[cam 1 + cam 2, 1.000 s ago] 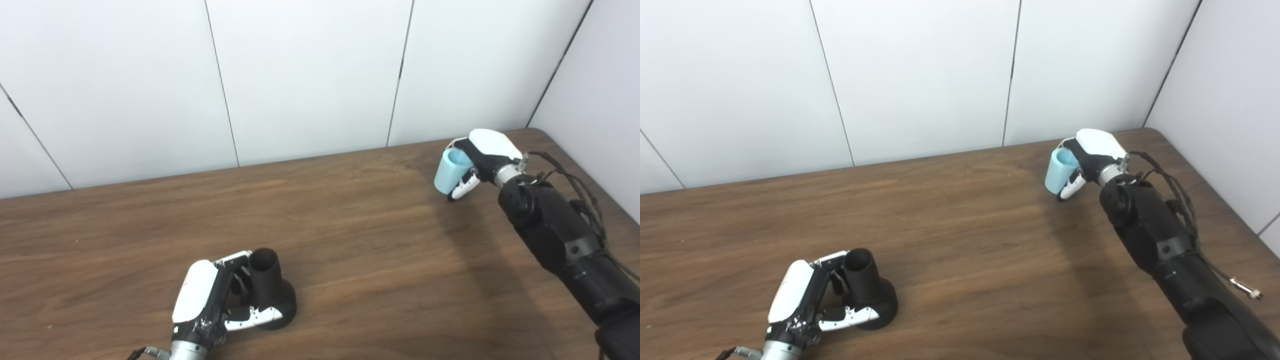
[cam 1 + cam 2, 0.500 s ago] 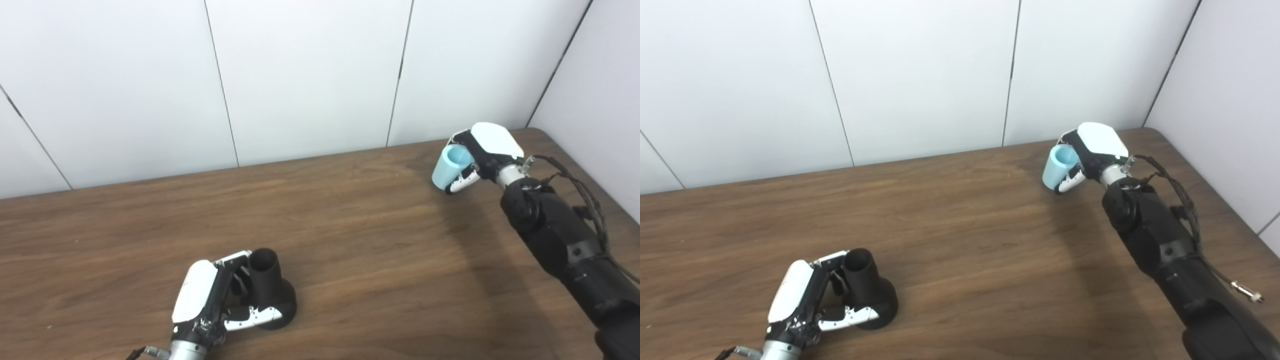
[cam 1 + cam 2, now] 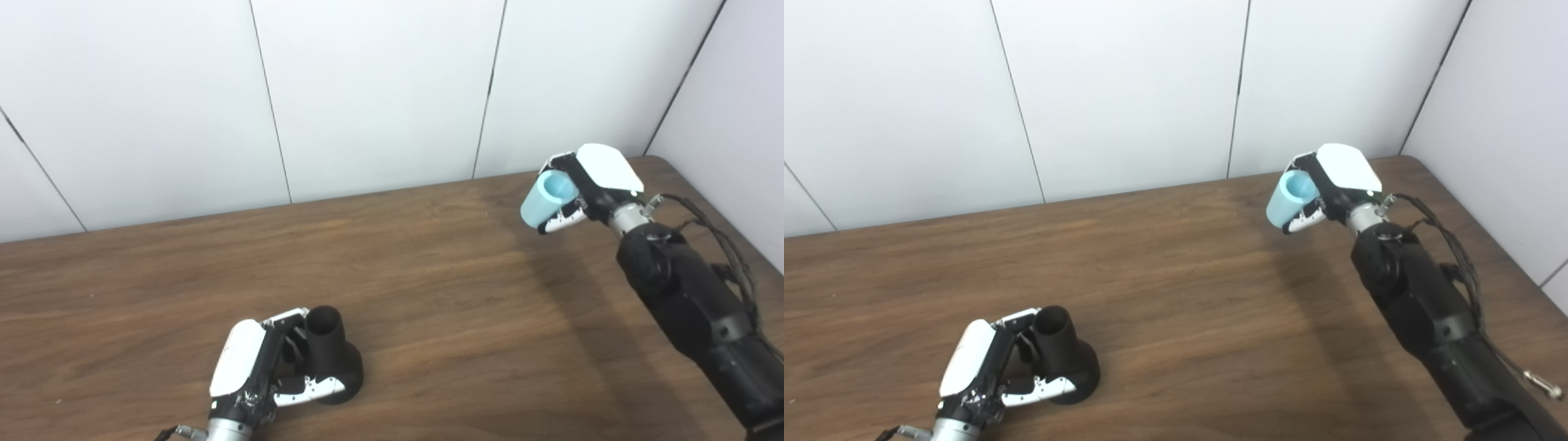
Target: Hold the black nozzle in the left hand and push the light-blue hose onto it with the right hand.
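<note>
White wall panels behind brown wooden counter [image 3: 429,294]. Black nozzle [image 3: 331,358] stood upright on counter near front, gripped by left hand [image 3: 257,367]. Light-blue hose [image 3: 547,197] held tilted above far right corner, clasped by right hand [image 3: 588,187], well apart from nozzle.

A bare test space, likely a lab — plain white wall panels [image 3: 380,92] close off a wooden table [image 3: 429,294] at its far and right sides

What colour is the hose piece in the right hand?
Light blue; the hose shows best in the left eye view.
</note>
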